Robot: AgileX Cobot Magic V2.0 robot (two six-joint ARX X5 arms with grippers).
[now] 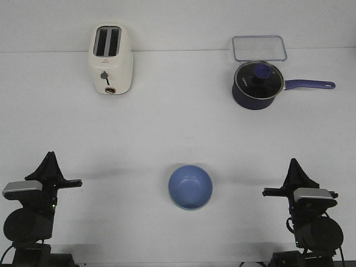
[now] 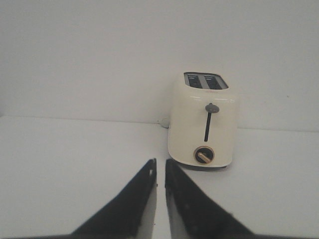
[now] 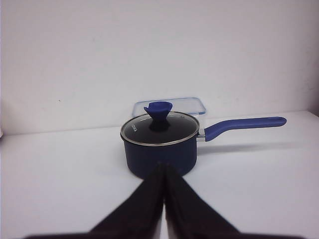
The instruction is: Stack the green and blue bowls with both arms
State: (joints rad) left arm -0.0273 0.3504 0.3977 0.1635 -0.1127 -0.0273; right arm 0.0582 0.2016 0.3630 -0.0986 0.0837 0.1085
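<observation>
Sitting near the surface's front edge, the light blue round bowl (image 1: 190, 186) rims a thin green edge, apparently already nested, so left tool (image 2: 160, 172) and right tool (image 3: 164, 169) rest closed, empty, at the front corners.

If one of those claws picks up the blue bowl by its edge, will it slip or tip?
The blue bowl looks smooth and glossy, so a pinch on its thin rim may well slip. It seems rigid and probably light for its size. Its rounded sides narrow toward the base, so a sideways push might rock it rather than slide it.
</observation>
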